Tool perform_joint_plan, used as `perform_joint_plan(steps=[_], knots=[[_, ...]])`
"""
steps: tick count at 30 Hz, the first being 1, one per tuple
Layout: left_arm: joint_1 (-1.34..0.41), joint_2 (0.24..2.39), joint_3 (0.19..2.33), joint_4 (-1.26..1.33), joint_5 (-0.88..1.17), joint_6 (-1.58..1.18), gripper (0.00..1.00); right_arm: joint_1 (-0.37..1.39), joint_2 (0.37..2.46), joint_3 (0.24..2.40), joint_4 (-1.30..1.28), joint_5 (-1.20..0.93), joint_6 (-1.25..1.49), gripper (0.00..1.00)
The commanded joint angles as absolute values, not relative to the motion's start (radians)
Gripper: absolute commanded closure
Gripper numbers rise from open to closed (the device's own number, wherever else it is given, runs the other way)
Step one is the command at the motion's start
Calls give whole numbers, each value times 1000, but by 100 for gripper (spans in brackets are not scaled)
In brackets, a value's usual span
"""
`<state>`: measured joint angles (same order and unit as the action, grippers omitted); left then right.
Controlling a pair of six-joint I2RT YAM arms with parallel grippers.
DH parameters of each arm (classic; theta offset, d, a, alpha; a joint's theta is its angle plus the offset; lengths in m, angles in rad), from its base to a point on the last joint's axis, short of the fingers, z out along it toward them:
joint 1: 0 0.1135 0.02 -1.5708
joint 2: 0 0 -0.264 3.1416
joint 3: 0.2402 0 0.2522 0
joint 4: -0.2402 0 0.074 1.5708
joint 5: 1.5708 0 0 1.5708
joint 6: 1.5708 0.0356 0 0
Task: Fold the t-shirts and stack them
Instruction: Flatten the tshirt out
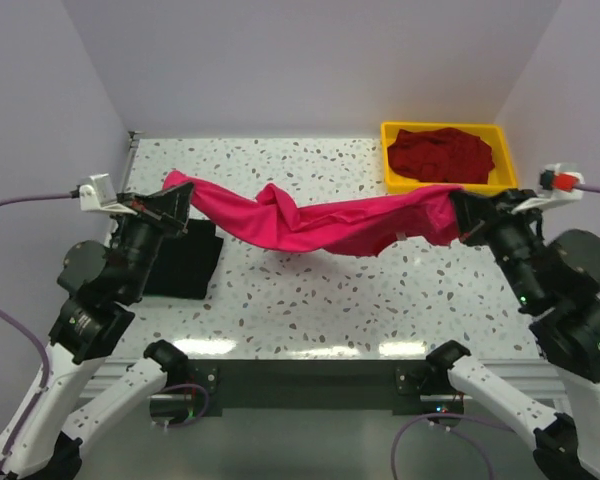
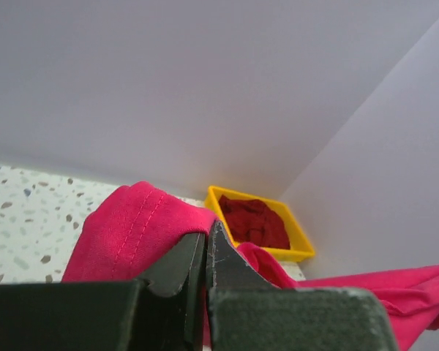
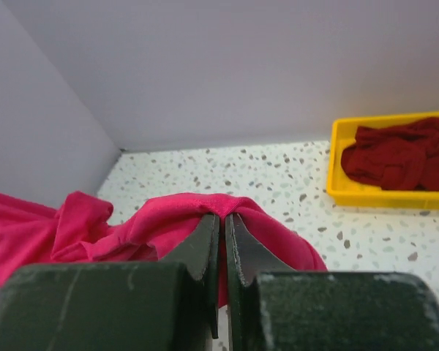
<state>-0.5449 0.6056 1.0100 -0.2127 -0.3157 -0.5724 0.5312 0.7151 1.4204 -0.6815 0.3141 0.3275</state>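
Pink-red t-shirt (image 1: pixel 310 225) hangs stretched over the speckled table (image 1: pixel 310 310) between left gripper (image 1: pixel 170 205) and right gripper (image 1: pixel 463 215). A black t-shirt (image 1: pixel 185 262) lies near the left edge.

Left wrist: the jaws pinch its hem.

Right wrist: the jaws clamp a fold. The yellow tray (image 3: pixel 336 183) holds the maroon t-shirt (image 3: pixel 399 157).

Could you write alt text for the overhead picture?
Two robot arms stretch a pink-red t-shirt between the left gripper and right gripper over a speckled table. A black t-shirt lies beside the left arm; a maroon t-shirt sits in a yellow tray, far right.
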Motion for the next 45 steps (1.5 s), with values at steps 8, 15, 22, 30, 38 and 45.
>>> perform_joint_plan(steps=[8, 15, 22, 30, 38, 45], knots=[[-546, 623, 1209, -199, -236, -555, 100, 532, 673, 1715, -712, 395, 235, 100], [-545, 932, 1086, -277, -377, -678, 96, 529, 946, 1526, -680, 795, 210, 100], [-469, 1265, 1085, -459, -383, -727, 0, 135, 1332, 1407, -632, 379, 275, 57], [-466, 1203, 989, -394, -371, -709, 0, 137, 1290, 1227, -601, 266, 319, 1], [-468, 1204, 873, -367, -301, -710, 0, 405, 1126, 890, -534, 3, 425, 1], [-468, 1198, 813, -299, -255, -719, 0, 604, 1287, 795, -390, -155, 448, 1]])
